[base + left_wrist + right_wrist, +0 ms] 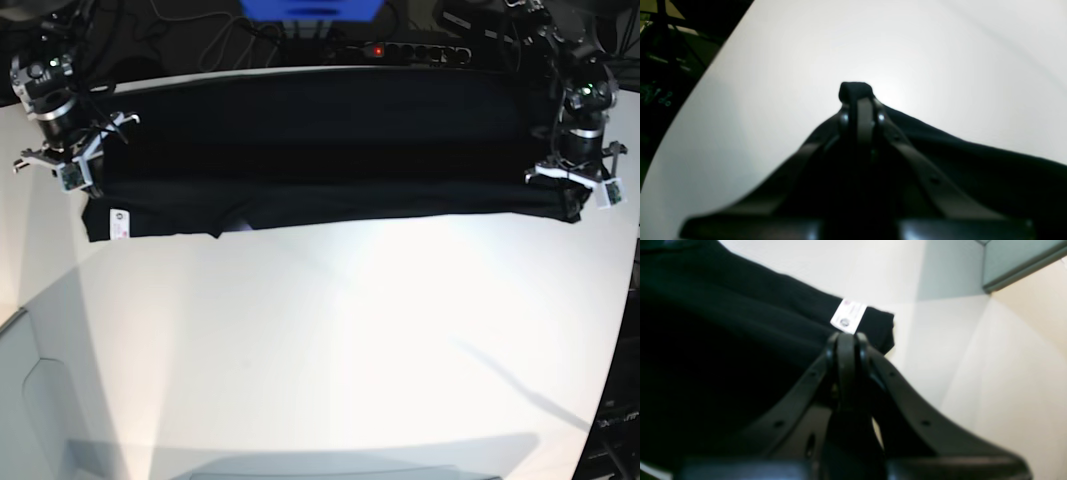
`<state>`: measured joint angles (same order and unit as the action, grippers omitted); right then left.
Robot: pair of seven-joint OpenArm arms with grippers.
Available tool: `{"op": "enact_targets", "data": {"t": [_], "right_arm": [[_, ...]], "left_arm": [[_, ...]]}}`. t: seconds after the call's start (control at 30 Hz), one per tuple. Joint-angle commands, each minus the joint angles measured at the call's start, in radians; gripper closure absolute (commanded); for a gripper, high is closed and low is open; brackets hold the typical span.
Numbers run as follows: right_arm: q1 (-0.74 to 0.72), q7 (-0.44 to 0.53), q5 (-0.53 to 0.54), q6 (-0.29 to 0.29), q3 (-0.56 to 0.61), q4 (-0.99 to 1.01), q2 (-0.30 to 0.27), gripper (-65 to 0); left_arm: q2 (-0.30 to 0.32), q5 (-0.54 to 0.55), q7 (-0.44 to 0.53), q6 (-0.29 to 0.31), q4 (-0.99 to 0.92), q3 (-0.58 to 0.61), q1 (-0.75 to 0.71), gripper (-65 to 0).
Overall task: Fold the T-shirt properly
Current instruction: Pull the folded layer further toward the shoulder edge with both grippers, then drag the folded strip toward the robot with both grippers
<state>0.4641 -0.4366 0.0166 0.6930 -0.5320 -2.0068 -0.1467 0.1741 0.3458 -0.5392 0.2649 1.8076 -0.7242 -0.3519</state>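
While both arms hold cloth, the fold looks only partly done.
T-shirt [320,150]: stretched in a long black band along the far edge of the white table [330,350], white tag [118,223] at its near corner.
Left gripper [857,91]: jaws pinched on a bunched corner of the shirt.
Right gripper [846,336]: jaws clamped on the hem just beside the tag.
Done: one lengthwise fold, I'd judge.
Left: crosswise folds, then tidying.
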Motion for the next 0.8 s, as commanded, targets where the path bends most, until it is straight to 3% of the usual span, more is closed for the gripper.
{"op": "enact_targets", "data": {"t": [0.0, 0.27, 0.4, 0.47, 0.77], "right_arm": [[0.012, 0.025, 0.013, 0.005, -0.009, -0.021, -0.009, 0.0], [0.063, 0.025, 0.015, 0.005, -0.033, -0.026, -0.012, 0.0], [0.069, 0.023, 0.062, 0.005, -0.07, -0.026, -0.011, 0.0], [0.071, 0.017, 0.064, 0.005, -0.076, -0.026, -0.009, 0.0], [0.098, 0.015, 0.069, 0.005, -0.072, -0.018, 0.0, 0.0]], "left_arm": [[0.017, 0.005, 0.028, -0.002, 0.021, -0.008, 0.0, 0.0], [0.023, 0.049, 0.032, 0.004, 0.037, -0.065, -0.078, 0.0], [0.014, 0.06, 0.026, 0.107, 0.033, -0.105, -0.095, 0.0], [0.012, 0.057, 0.026, 0.132, 0.027, -0.105, -0.095, 0.0], [0.0, 0.057, 0.031, 0.138, -0.039, -0.105, -0.135, 0.0]]}}
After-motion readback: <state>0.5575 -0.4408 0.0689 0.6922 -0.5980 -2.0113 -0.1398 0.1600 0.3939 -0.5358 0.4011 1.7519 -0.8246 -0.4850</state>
